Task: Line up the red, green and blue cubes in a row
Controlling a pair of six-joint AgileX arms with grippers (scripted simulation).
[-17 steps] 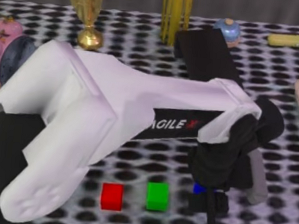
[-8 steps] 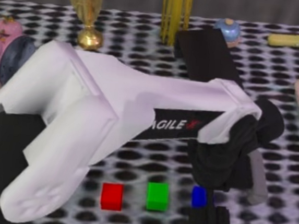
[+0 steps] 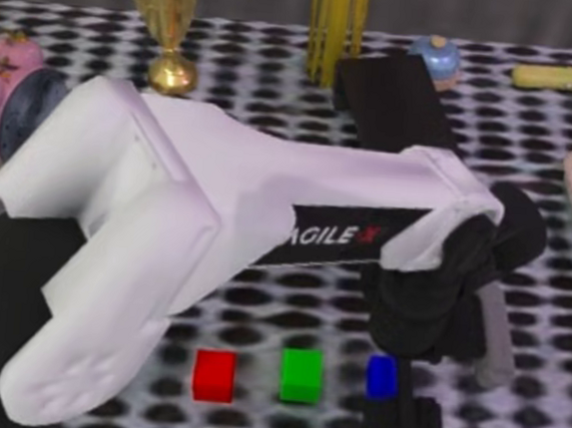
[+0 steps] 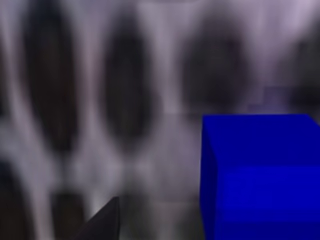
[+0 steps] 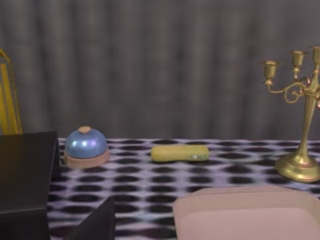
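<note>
On the spotted table [image 3: 258, 302], the blue cube [image 3: 382, 377] sits just beside the left claw [image 3: 404, 417].

Three cubes here: one red [image 3: 214, 376], one green [image 3: 301, 375], one blue [image 3: 382, 376]. One bell [image 5: 86, 146], one candelabrum [image 5: 301, 112], one yellow bar [image 5: 180, 153], one pink tray [image 5: 250, 214], one pink figure [image 3: 4, 89].

We see a surface [image 3: 557, 328] patterned in pale grey with rows of dark oval spots. Behind it hangs a grey curtain [image 5: 165, 65] in vertical folds, filling the whole back of the room under soft, even light.
</note>
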